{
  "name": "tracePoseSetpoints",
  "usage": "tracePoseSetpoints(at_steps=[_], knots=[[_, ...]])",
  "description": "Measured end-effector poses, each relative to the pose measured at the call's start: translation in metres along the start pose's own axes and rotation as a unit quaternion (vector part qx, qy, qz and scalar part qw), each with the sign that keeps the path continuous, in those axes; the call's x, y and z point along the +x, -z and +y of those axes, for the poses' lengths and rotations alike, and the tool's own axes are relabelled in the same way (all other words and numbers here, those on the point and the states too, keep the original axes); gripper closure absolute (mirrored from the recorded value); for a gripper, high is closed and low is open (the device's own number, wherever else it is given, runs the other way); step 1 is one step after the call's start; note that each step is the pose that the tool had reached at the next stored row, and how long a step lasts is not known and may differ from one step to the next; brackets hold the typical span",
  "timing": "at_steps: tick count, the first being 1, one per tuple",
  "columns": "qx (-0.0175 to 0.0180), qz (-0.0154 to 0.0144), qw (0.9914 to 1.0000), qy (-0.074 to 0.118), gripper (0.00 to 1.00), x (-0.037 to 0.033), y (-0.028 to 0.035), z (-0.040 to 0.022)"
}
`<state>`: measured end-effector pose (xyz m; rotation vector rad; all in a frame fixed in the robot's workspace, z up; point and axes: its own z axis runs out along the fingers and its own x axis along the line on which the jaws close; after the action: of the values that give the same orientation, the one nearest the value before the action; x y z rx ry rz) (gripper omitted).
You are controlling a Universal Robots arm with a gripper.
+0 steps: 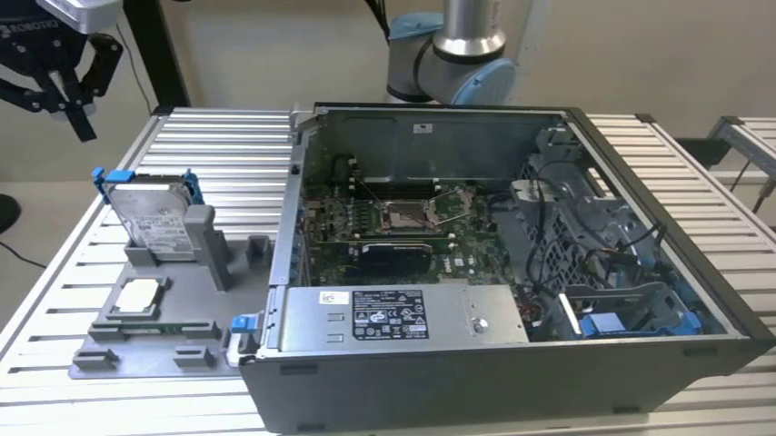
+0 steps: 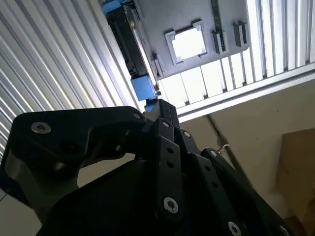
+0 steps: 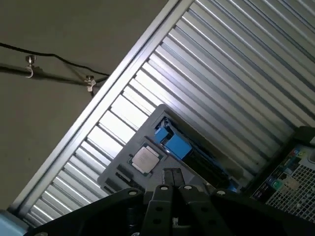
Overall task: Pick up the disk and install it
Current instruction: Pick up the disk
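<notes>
Gripper [image 3: 172,173] pressed together, pinching nothing (the tips meet in both wrist views). In the exterior view it hangs high at that view's upper left, above the table [image 1: 218,145] edge, well apart from the disk [image 1: 152,218]. The disk stands upright on its edge in a slot of the grey fixture [image 1: 158,345], its blue carrier frame around it and its label face towards the exterior camera. A small square chip [image 1: 136,298] lies flat in the same fixture, near the disk on the camera side. The open computer case [image 1: 485,272] sits just beside the fixture on the exterior view's right, and I cannot tell whether they touch. A grey box with black label [image 1: 388,316] is inside the case at its near wall. The arm base [image 1: 455,54] is behind the case.
</notes>
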<state>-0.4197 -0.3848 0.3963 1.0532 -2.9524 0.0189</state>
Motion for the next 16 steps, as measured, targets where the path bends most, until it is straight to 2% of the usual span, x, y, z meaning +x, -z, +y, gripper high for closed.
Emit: tracePoseSetpoints(at_steps=[4, 8, 11, 16], knots=[[0.004, 0.0027, 0.99944, 0.033, 1.0, 0.0002, 0.0, 0.0002], [0.0076, 0.0049, 0.99766, 0.068, 1.0, 0.0002, 0.0, 0.0002], [0.0085, 0.0048, 0.99547, 0.095, 1.0, 0.0002, 0.0, 0.0002], [0.01, 0.0032, 0.99088, 0.134, 1.0, 0.0002, 0.0, 0.0002]])
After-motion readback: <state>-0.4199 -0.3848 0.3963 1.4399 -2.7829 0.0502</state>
